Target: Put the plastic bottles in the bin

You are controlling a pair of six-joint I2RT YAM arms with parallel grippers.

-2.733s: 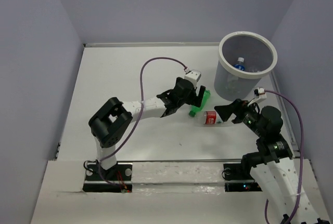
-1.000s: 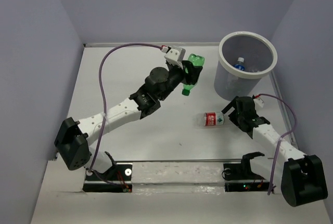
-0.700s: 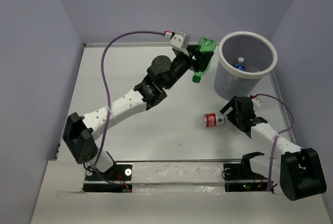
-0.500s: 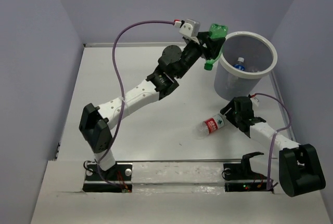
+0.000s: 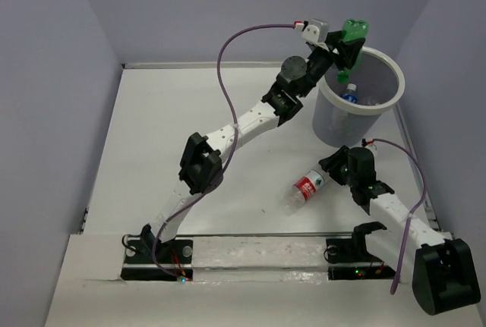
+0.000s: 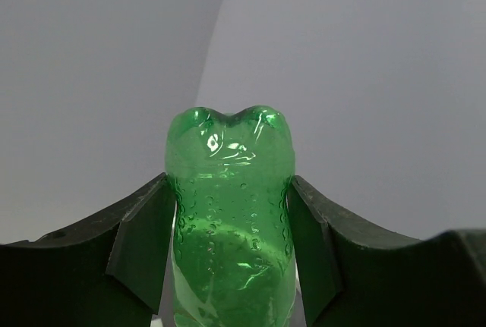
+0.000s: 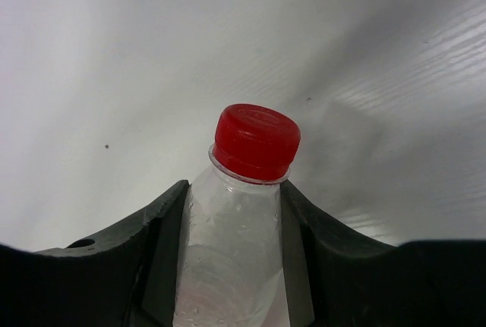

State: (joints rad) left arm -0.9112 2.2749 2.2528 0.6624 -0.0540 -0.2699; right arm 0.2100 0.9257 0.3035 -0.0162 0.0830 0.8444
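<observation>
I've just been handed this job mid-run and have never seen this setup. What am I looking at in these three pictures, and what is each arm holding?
The machine is two robot arms bolted at the near edge of a white table. The wide picture comes from a fixed camera above and behind them. The other two come from a camera on each wrist, looking out between the jaws.

The left arm is stretched far out, its jaws shut on a green bottle held above the edge of the grey bin. A blue-labelled bottle lies inside the bin.

The right arm reaches low, its jaws shut around a clear bottle with a red cap and label. I cannot tell whether that bottle is lifted off the table.
</observation>
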